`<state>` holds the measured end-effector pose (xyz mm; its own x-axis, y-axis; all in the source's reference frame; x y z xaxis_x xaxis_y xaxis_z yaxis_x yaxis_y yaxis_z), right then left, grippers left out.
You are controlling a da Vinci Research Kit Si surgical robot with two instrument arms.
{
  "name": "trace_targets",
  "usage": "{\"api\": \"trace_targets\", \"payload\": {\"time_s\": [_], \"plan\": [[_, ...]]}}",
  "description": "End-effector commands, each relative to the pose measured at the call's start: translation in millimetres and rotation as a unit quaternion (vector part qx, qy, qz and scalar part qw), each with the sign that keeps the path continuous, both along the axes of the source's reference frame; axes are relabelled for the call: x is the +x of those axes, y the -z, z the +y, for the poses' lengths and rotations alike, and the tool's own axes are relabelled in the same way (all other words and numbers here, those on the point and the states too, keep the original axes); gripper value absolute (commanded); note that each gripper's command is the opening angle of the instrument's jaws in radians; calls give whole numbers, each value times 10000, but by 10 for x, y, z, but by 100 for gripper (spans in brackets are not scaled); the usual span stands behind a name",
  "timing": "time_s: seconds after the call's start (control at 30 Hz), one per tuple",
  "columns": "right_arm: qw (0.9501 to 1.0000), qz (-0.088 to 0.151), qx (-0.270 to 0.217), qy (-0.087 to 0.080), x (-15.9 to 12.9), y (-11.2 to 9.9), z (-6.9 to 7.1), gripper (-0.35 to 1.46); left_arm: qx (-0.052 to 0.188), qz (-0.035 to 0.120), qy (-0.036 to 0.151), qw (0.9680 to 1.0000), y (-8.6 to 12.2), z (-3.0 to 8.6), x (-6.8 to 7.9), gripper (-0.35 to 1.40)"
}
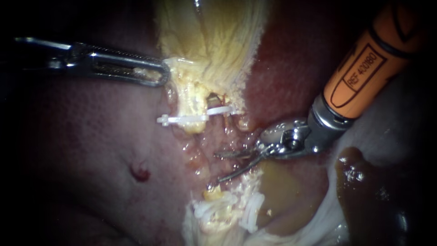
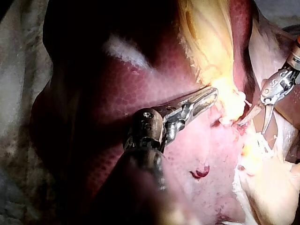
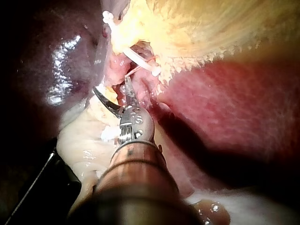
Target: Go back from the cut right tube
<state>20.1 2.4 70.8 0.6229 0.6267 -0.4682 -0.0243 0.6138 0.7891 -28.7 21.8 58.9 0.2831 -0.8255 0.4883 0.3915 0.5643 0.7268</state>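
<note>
Orange-sleeved and closest to the lens, the shaft of my right instrument (image 1: pixel 218 167) slants down from the upper right to a steel wrist. Its end effector is two thin curved blades standing narrowly apart, with nothing between them. Their tips lie near and below the cut tube stump (image 1: pixel 193 105), a pale yellow stalk. It hangs from the lower edge of the striated yellow gallbladder (image 1: pixel 214 41), near the middle of the dark red liver (image 1: pixel 91 136).

One white plastic clip (image 1: pixel 182 120) crosses the stump's end, and another lies to its right. A thin reddish strand shows behind the right-hand clip, and I cannot tell for certain which of the two is the right tube. Raw pink tissue separates this stump from a second yellow stump (image 1: pixel 214 195) lower down. That one carries more white clips, too bunched to count.

Behind the blades, along the shaft, dark liver surface lies open toward the upper right. My left instrument (image 1: pixel 165 75), the second of the two, lies level from the left, its end effector closed on the gallbladder's lower edge. Wide bare liver spreads below it, marked by one small red spot (image 1: pixel 140 173). Brown fluid (image 1: pixel 359 182) pools against white cloth (image 1: pixel 396 118) at the liver's right edge.
</note>
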Motion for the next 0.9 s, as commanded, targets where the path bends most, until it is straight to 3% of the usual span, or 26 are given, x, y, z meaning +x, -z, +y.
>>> {"api": "trace_targets", "payload": {"time_s": [0.03,0.1,0.17,0.37,0.6,0.9], "plan": [[9999,-3,-95,-53,-1,2,0,141,0,-1,-1,10000,0,0,0,-35],[9986,98,-506,-92,-3,4,1,143,0,-1,-2,10000,0,0,0,-35],[9934,21,-1120,-252,-7,9,0,143,0,-1,-2,10000,0,0,0,-35],[9767,-325,-2121,2,-32,28,5,143,0,-1,-2,10000,0,0,1,-35],[9671,-514,-2491,-24,-65,54,29,143,0,-1,-3,10000,-1,0,1,-35],[9651,-570,-2554,20,-79,69,37,143,0,-2,-3,10000,-1,1,1,-35]]}}
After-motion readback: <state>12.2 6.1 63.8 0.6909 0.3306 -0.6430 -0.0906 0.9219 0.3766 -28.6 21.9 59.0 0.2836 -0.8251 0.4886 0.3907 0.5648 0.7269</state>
